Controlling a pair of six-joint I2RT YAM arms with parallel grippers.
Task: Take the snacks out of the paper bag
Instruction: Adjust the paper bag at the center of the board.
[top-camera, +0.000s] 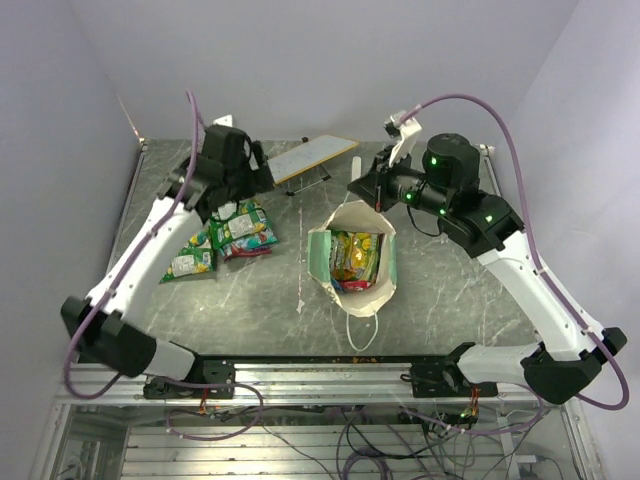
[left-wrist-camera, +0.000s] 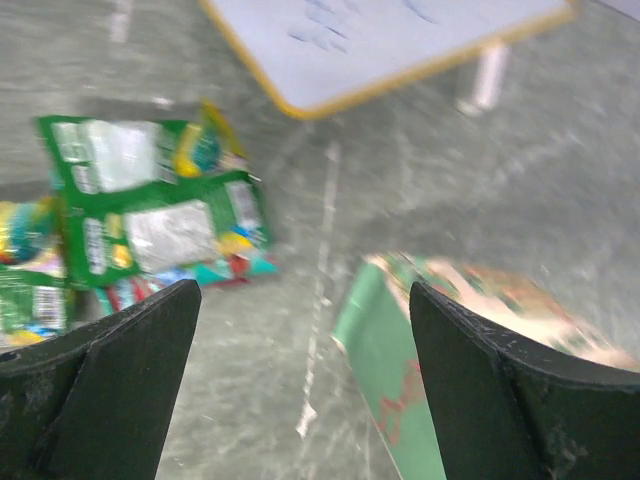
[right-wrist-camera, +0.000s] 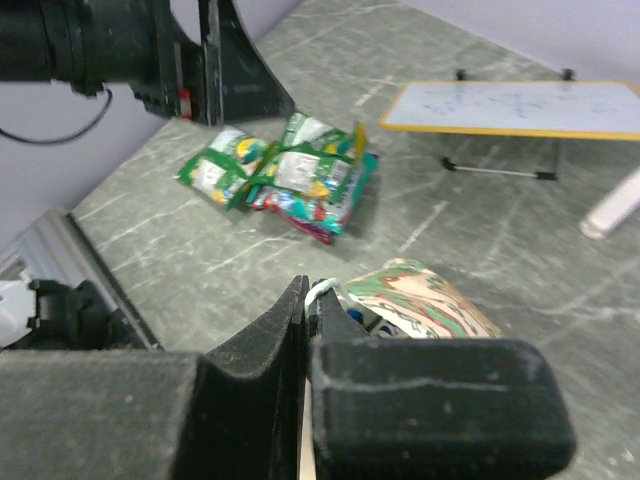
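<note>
Left hand (left-wrist-camera: 303, 300) gapes above snacks (left-wrist-camera: 160, 215); table (left-wrist-camera: 450, 190) strip separates them from paper bag (left-wrist-camera: 385, 350).

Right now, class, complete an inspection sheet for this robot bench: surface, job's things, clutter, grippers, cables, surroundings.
Surface: grey-green marbled table, no spills seen.
Job's things: paper bag upright and open mid-table, packets inside; other snacks piled on the table to its left.
Clutter: white board on black legs at the far edge; a small white oblong object.
Grippers: left gripper open, empty, near the pile; right gripper shut at the bag's far rim.
Cables: purple cables loop off both arms.
Surroundings: plain pale walls.
</note>
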